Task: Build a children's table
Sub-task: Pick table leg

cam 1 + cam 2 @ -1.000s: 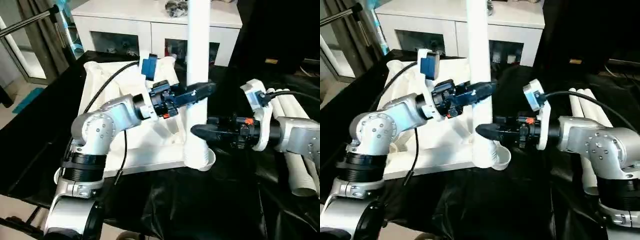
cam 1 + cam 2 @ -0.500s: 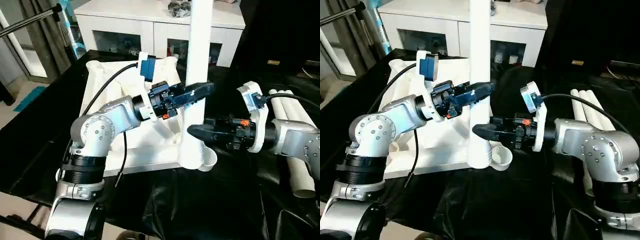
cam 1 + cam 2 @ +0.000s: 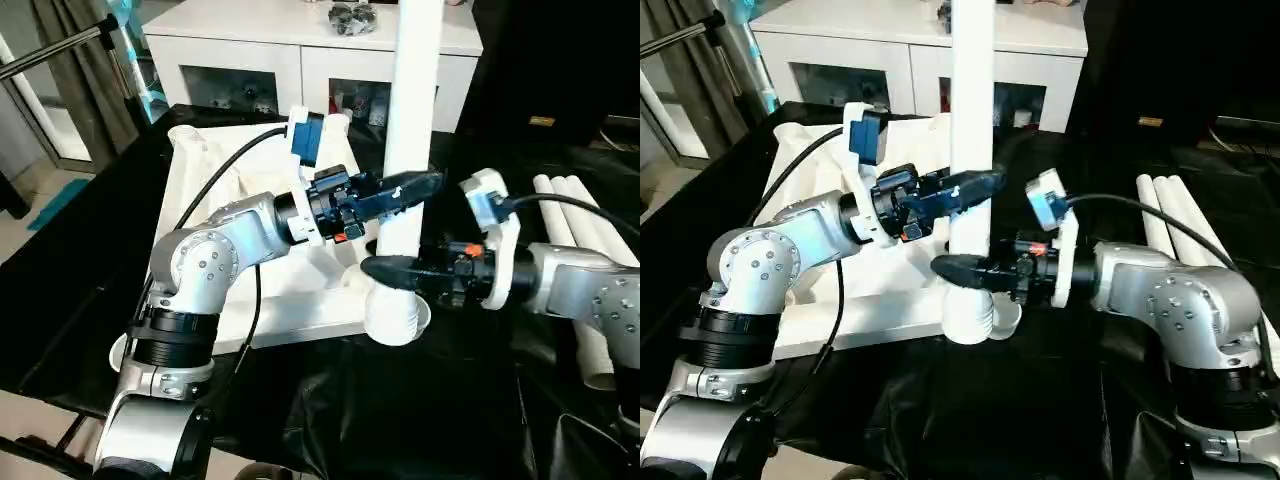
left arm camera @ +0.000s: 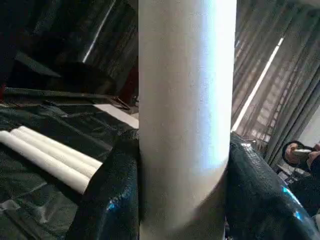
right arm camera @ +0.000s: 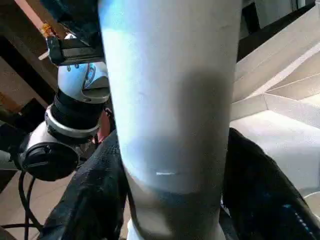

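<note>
Leg point(image 3: 415, 100) stands upright at a corner socket of the tabletop point(image 3: 215, 190). Left gripper point(image 3: 425, 185) jaws clenched on its shaft; right gripper point(image 3: 375, 268) jaws straddle it just below, grip uncertain. Spare legs point(image 3: 585, 230) lie on the counter beyond the right gripper.

1. A white table leg point(image 5: 170, 95) is standing upright between the right gripper's point(image 5: 172, 200) two black fingers point(image 5: 95, 195), one on each side of it.
2. The ribbed white tabletop point(image 5: 280, 115) is lying at about three o'clock of the leg.
3. The left arm point(image 5: 65, 125) is showing at nine o'clock.
</note>
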